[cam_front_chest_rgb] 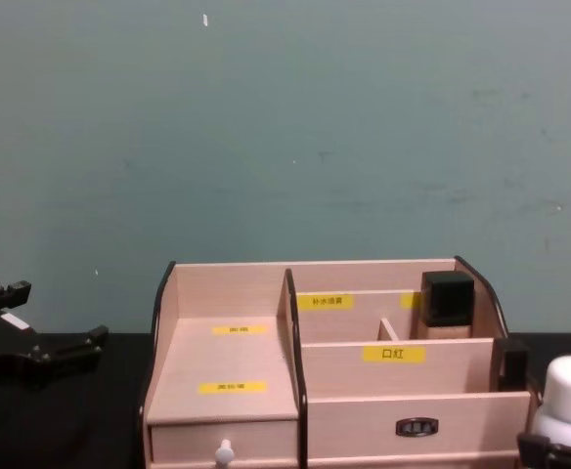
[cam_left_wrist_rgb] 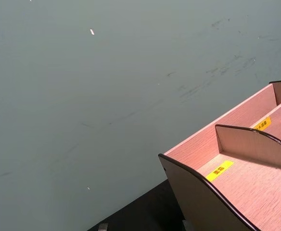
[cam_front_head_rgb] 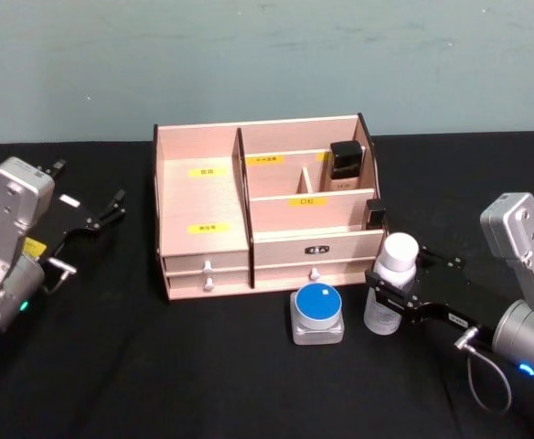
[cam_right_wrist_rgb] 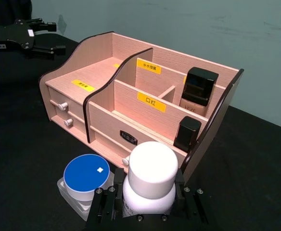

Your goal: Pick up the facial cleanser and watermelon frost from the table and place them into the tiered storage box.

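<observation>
A white bottle [cam_front_head_rgb: 393, 274] with a white cap stands on the black table just right of the tiered storage box [cam_front_head_rgb: 203, 197], and my right gripper [cam_front_head_rgb: 388, 294] is shut on its body. The right wrist view shows that bottle [cam_right_wrist_rgb: 152, 168] squeezed between both black fingers [cam_right_wrist_rgb: 104, 204]. A square clear jar with a blue lid [cam_front_head_rgb: 317, 311] sits in front of the box's drawers, left of the bottle. I cannot read which one is the facial cleanser and which the watermelon frost. My left gripper [cam_front_head_rgb: 102, 212] hovers open at the far left, apart from the box.
The box's right compartments hold a black-capped bottle [cam_front_head_rgb: 346, 165] and a small black item [cam_front_head_rgb: 374, 213]. Its left compartments [cam_right_wrist_rgb: 90, 79] hold nothing. Black cloth covers the table, and a teal wall stands close behind.
</observation>
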